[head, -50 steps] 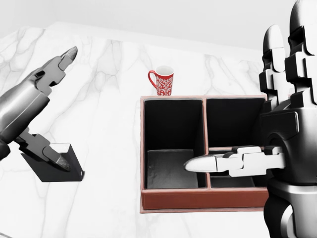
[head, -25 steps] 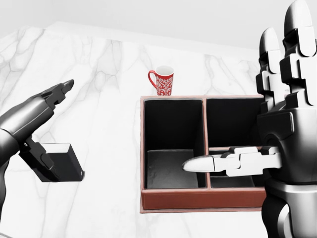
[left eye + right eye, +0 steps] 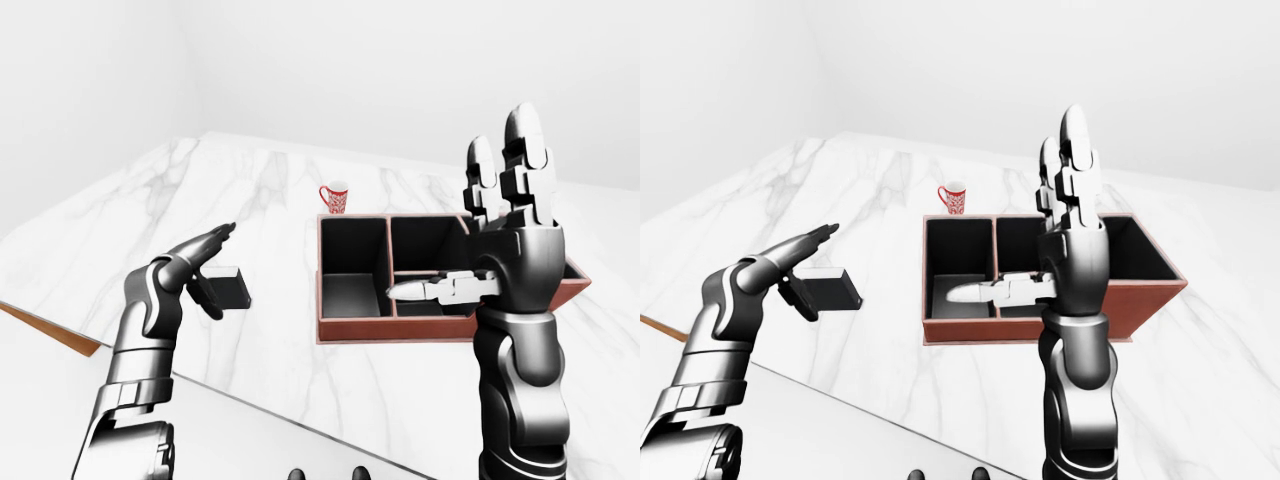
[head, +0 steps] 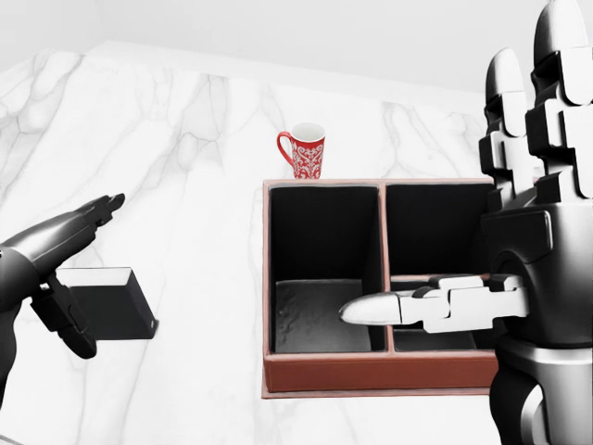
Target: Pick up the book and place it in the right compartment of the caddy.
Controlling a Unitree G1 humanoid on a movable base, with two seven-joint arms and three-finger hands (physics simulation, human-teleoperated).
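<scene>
Two robot hands are in play, and the caddy (image 4: 371,371) serves as the landmark for all of it. Well to the left of the caddy, the left robot hand (image 4: 57,269) sits over the book (image 4: 109,303), a dark block lying on the marble bench (image 4: 185,139). Its long fingers stretch out above the book's top and the thumb drops down past its left side, so the hand brackets the book with fingers spread rather than clamped on it (whether any finger touches the cover I cannot tell). That straddling pose looks like the set-up for a pinch, which suggests the pickup is not yet made.

Just beyond the caddy's top edge in the head view stands a red patterned mug (image 4: 302,151), apart from the caddy and no part of the job.

The caddy itself is a reddish box with a dark lining, split by walls into a left and a right compartment with a back and a front one between them. All look free of the book, so the right one waits as the target.

Over the caddy's right side the right robot hand (image 4: 463,232) is held upright, fingers apart and pointing up, thumb jutting leftward across a dividing wall. It grips nothing. Parked there, it may get in the way when the book is carried over to the right compartment.
</scene>
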